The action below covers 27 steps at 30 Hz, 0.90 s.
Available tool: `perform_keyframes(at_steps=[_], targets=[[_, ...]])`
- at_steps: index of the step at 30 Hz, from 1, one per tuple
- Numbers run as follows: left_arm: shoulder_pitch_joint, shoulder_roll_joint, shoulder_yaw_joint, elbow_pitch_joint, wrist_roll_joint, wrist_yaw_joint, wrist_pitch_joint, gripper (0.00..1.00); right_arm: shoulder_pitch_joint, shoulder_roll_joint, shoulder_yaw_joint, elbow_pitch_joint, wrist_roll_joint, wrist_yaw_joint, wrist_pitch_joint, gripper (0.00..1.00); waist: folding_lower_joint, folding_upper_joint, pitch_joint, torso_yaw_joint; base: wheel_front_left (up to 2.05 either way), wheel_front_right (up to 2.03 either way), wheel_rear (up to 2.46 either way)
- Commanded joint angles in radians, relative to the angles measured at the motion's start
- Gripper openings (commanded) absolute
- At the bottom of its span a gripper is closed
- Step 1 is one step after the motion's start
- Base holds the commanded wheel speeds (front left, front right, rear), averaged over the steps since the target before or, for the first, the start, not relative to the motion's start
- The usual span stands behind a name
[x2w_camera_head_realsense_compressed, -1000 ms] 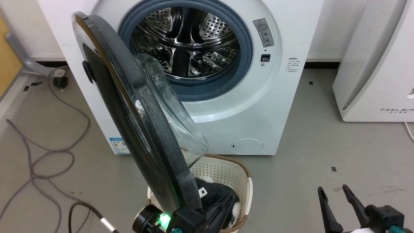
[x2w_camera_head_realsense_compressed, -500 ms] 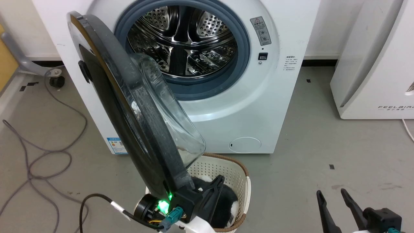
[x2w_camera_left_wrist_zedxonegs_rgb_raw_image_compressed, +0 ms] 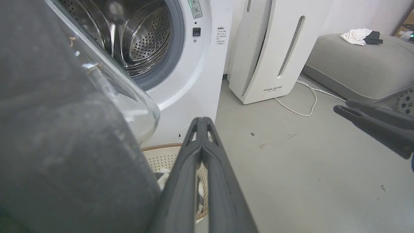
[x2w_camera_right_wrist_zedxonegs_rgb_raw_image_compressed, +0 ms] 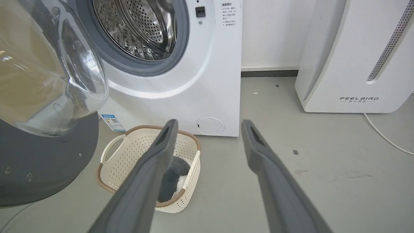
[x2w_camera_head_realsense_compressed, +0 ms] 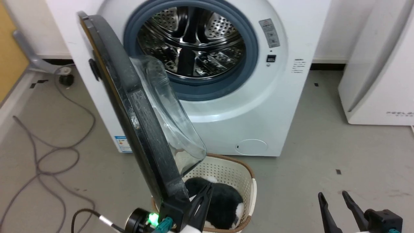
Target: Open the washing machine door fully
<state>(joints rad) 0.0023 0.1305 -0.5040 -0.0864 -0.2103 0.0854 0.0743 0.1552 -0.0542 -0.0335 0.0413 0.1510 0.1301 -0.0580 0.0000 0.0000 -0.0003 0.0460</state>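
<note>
Though open, door (x2w_camera_head_realsense_compressed: 146,136) beside left pincer (x2w_camera_head_realsense_compressed: 207,190).

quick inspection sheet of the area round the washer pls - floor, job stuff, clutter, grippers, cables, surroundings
Surface: grey floor, a few small dark marks.
Job's things: washing machine door swung out from the washing machine, drum exposed.
Clutter: cream basket before the machine, dark and white fabric inside.
Grippers: left gripper shut, beside the door's lower edge, contact unclear; right gripper open, empty.
Cables: grey cable looped on the floor; white cable beside the white appliance.
Surroundings: grey padded seat with clothes on it.
</note>
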Motion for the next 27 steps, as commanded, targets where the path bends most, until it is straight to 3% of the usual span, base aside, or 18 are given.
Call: perform_keyframes(at_steps=[1,27], targets=[[0.021,0.008,0.003,-0.009,-0.001,0.008,-0.001,0.00,0.001,0.004,-0.005,0.001,0.003,0.001,-0.004,1.00,0.0000,0.0000,-0.002,0.018,0.00,0.00,0.00],[0.123,0.048,0.068,-0.104,-0.025,0.087,-0.064,0.00,-0.001,0.004,-0.030,0.004,0.004,0.001,0.012,1.00,0.0000,0.0000,0.012,0.332,0.00,0.00,0.00]])
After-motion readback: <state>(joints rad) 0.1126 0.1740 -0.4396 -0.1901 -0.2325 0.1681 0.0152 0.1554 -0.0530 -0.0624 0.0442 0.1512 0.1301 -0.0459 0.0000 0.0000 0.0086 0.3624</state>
